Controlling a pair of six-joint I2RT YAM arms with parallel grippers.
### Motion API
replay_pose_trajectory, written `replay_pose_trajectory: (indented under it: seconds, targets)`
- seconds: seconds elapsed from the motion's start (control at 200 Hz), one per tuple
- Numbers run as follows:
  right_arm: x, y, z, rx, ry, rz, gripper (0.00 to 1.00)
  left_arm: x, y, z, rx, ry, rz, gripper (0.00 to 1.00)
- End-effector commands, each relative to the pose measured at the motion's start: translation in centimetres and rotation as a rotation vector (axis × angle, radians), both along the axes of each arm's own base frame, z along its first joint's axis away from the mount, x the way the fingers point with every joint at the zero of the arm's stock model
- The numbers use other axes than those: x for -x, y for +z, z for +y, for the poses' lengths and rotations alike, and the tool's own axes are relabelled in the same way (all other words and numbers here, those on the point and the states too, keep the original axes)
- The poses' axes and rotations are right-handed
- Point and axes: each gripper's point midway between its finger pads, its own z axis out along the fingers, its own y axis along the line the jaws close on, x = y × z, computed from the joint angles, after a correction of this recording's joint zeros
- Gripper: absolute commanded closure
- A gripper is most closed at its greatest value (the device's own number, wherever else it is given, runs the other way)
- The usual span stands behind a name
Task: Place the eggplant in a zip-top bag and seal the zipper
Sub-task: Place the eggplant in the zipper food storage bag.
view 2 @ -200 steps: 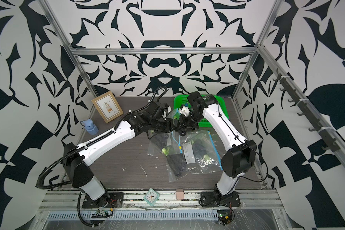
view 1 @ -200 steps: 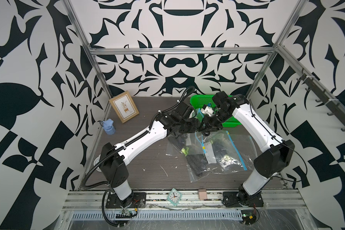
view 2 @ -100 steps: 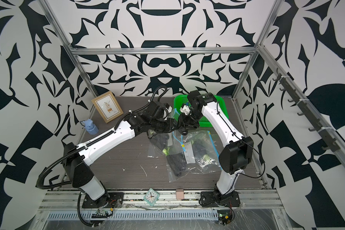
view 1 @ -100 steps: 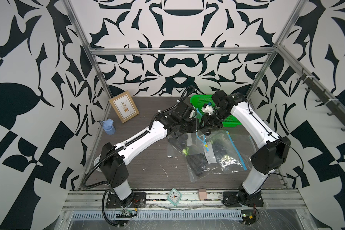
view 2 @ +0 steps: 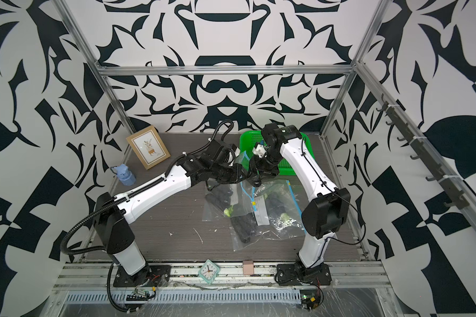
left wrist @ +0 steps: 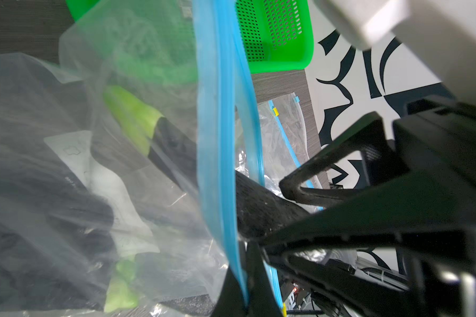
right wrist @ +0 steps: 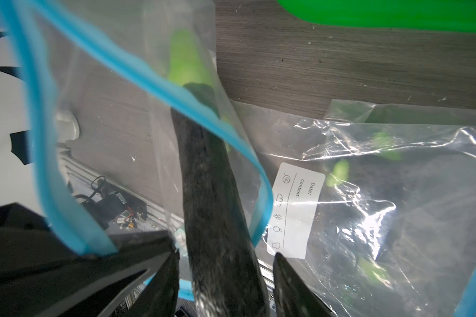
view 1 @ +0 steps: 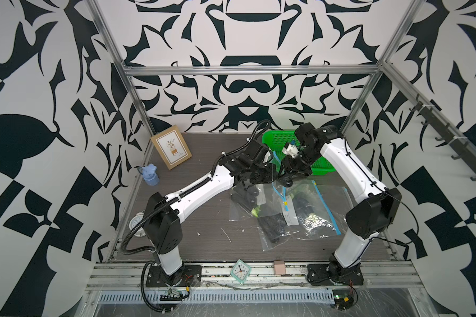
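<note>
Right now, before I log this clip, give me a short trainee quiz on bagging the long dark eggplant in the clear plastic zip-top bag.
1. True or false: the left gripper is shut on the blue zipper strip of the clear plastic zip-top bag.
2. Which end of the long dark eggplant sits deepest in that bag? A: the green stem end. B: the blunt dark end. C: neither, it lies wholly outside.
3. Fill in: the jaws of the right gripper stand ___ on either side of the eggplant.
Key: 1 true; 2 A; 3 open.
</note>
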Motion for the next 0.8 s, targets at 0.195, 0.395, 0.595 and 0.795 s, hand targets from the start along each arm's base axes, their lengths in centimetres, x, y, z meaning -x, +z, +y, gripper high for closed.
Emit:
replay_pose_trajectory:
  seconds: [0.195,0.395,0.595,0.795]
  targets:
    - [2.3,3.5,0.2,-0.068,0.012,-0.043,0.67,-1.2,1.3,-0.3,0.027,0.001,-0.024,1.00]
    - [2.3,2.4,0.7,-0.097,0.016,-0.033,0.71,-1.2,2.1,-0.4,0.038,0.002,-0.032,1.00]
    - [1.3,2.3,1.8,-0.157,0.008,-0.072,0.71,-1.4,3.0,-0.3,0.040,0.008,-0.047,1.00]
    - [0.2,5.6,2.4,-0.229,0.032,-0.238,0.66,-2.1,4.8,0.2,0.051,0.034,-0.061,1.00]
